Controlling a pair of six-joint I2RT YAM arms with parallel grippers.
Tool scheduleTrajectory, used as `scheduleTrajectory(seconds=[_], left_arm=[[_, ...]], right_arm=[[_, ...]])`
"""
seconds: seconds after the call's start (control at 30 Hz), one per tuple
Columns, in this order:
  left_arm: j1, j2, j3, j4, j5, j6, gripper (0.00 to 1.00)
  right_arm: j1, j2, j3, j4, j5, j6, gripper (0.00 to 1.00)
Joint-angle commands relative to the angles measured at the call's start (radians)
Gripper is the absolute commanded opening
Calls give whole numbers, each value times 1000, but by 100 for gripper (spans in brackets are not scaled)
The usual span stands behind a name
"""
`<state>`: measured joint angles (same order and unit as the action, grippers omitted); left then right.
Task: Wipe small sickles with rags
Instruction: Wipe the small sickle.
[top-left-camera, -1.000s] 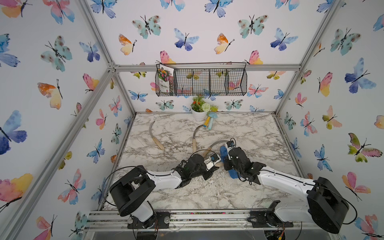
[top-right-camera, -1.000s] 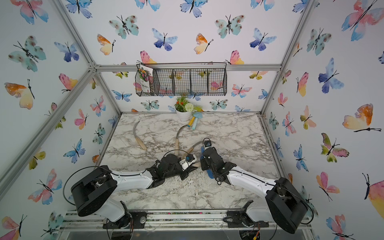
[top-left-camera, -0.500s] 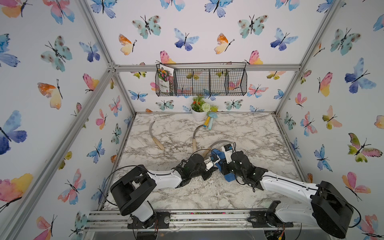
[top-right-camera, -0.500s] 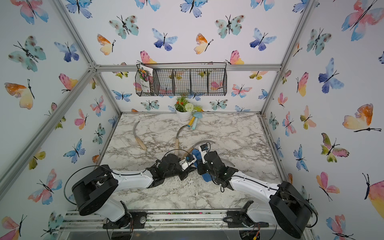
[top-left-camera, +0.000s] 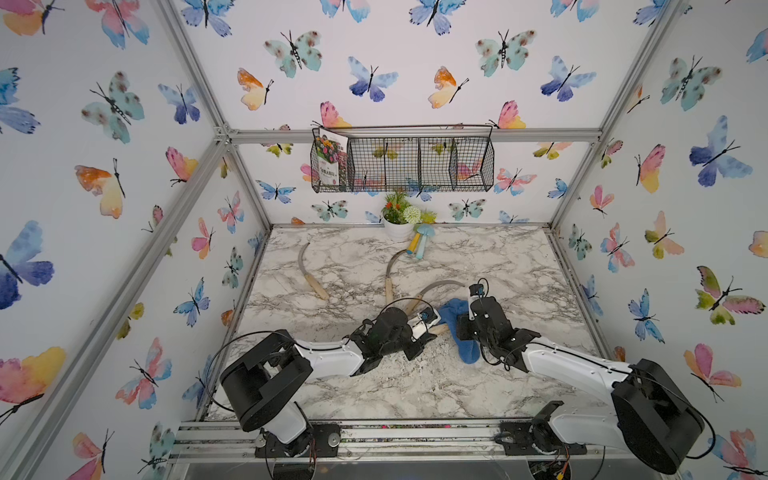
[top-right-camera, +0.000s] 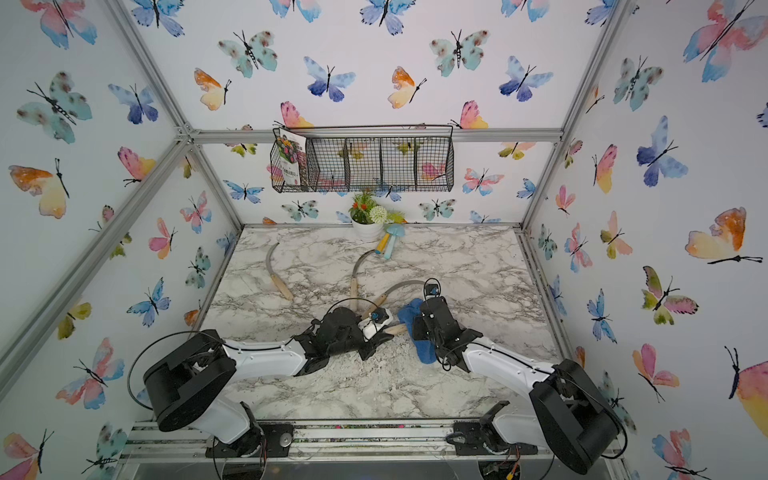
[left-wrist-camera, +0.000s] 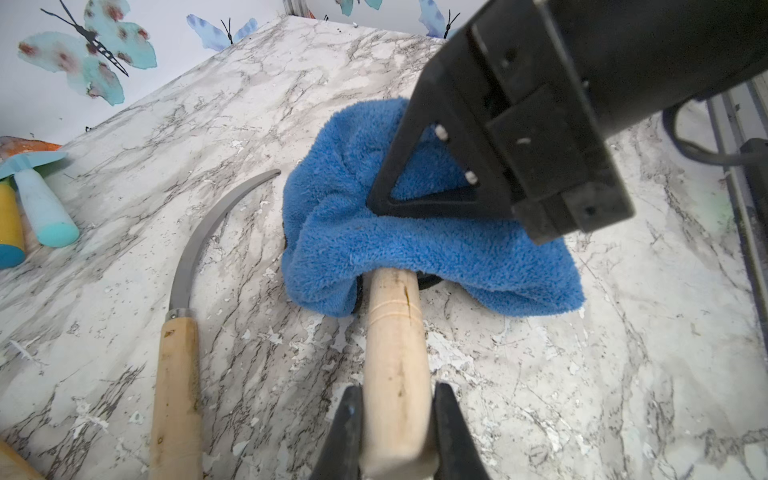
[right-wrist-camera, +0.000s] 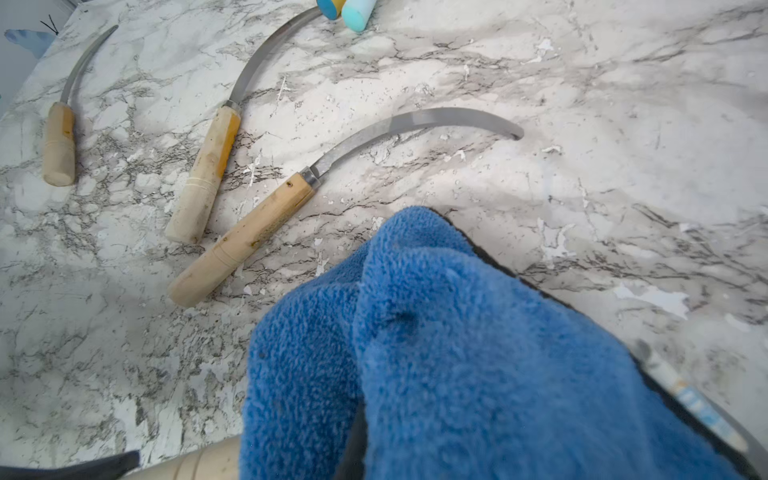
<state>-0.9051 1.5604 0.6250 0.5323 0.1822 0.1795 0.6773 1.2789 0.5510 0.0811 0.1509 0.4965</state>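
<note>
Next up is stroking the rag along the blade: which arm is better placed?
Right. The right gripper is shut on the blue rag, which covers the blade of the held sickle; the left gripper is busy clamping its wooden handle.

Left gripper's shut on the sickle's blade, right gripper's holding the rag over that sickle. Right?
No. The left gripper is shut on the sickle by its wooden handle, not its blade; the blade end is under the rag. The left wrist view shows it. The right gripper does hold the rag over it.
</note>
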Motion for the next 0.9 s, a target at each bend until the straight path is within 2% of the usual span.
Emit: scheduleTrajectory(seconds=[0.0,0.2,0.27,0.4,0.53,0.7,0.77,0.87], left_arm=[[5,-25,18,59,12,2,0],[5,-34,15,58,11,1,0],[5,-37,13,58,9,1,0],[5,-37,12,57,9,0,0],[5,-40,11,59,9,0,0],[4,-42,9,57,15,0,0],[5,-45,7,57,14,0,0],[5,-48,8,57,20,0,0]], right_arm=[[66,-9,26,-14,-83,-1,2],[217,1,45,42,-115,17,2],[222,5,25,81,-150,21,2],[218,-8,-22,117,-92,52,2],[143,-17,-69,136,-81,59,2],[-61,36,-117,172,-168,42,2],[-71,51,-97,135,-148,36,2],[-62,55,-63,121,-197,24,2]])
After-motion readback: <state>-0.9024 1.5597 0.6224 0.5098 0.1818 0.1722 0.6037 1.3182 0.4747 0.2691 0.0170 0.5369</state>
